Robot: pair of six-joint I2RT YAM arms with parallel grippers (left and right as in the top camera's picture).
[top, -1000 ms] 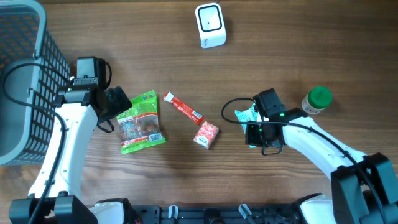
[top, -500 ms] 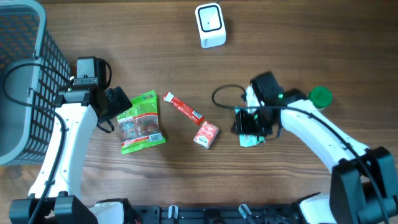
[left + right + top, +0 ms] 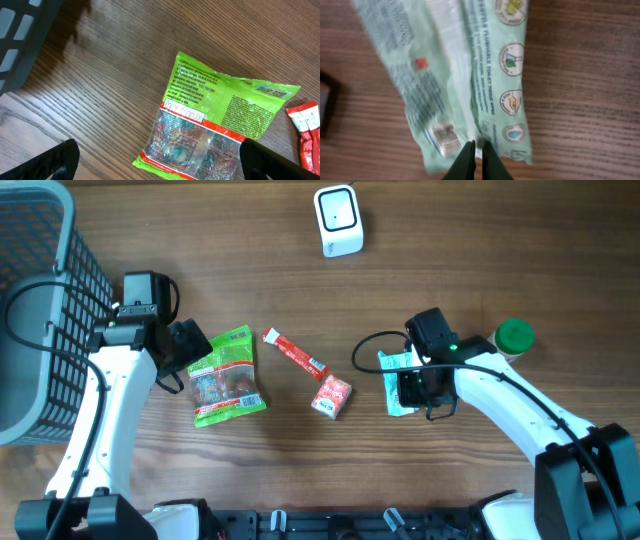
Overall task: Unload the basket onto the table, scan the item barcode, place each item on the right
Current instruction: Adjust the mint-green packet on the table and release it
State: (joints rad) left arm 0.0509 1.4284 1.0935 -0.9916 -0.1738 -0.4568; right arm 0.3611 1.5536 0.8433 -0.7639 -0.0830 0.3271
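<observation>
A mint-green wipes packet [image 3: 470, 75] lies flat on the wooden table, its small barcode [image 3: 445, 136] facing up near the packet's lower edge. My right gripper [image 3: 478, 145] is shut on the packet's raised white centre seam at that edge. From overhead, the packet [image 3: 392, 375] sticks out to the left under my right gripper [image 3: 412, 388]. The white scanner [image 3: 337, 220] stands at the table's far edge. My left gripper [image 3: 160, 167] is wide open low over the green snack bag [image 3: 220, 125], holding nothing.
A red stick pack [image 3: 295, 353] and a small red box [image 3: 331, 395] lie between the arms. A green-lidded bottle [image 3: 513, 340] stands right of the right arm. A grey mesh basket [image 3: 40, 310] fills the left edge.
My right arm swung left and came back, and its jaws stayed shut. The packet shifted slightly. The left arm stayed still.
</observation>
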